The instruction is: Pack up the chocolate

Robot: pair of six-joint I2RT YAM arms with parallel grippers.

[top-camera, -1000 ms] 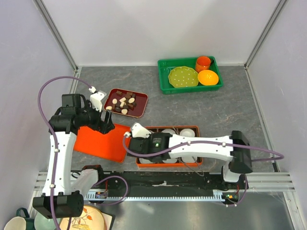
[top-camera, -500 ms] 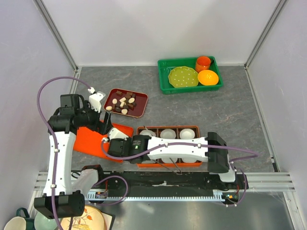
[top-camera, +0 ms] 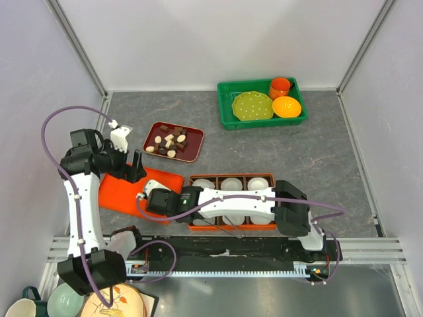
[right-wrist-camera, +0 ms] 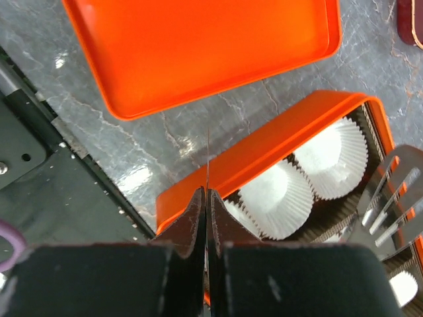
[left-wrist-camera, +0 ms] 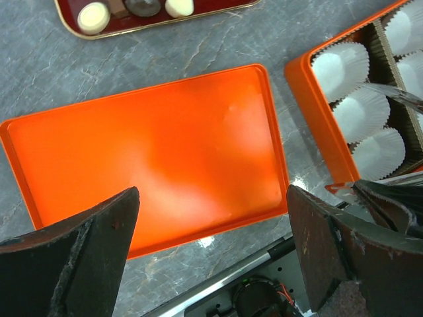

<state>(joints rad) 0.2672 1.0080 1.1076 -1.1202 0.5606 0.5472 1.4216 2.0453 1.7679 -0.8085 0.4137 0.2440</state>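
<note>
Orange fills the view under my left wrist: the flat orange lid [left-wrist-camera: 152, 152] lies on the table just beside the orange box [top-camera: 231, 176]. My left gripper [left-wrist-camera: 211, 198] hangs over the lid with its jaws spread wide and nothing between them. My right gripper [right-wrist-camera: 206, 195] is pressed tight at the box's near-left corner. A hairline rising from its tips looks like the thin metal of tongs pinched edge-on, though I can't be certain.

The chocolate [top-camera: 168, 140] — brown cubes and cream ovals — all sits in the dark red tray [top-camera: 198, 137], apart from the box. The white paper cups [right-wrist-camera: 274, 198] I can see hold nothing. So I judge the box is only being readied and packing hasn't begun. Next, my left arm must reach the tray and close on one crowded little piece without nudging its neighbours.
</note>
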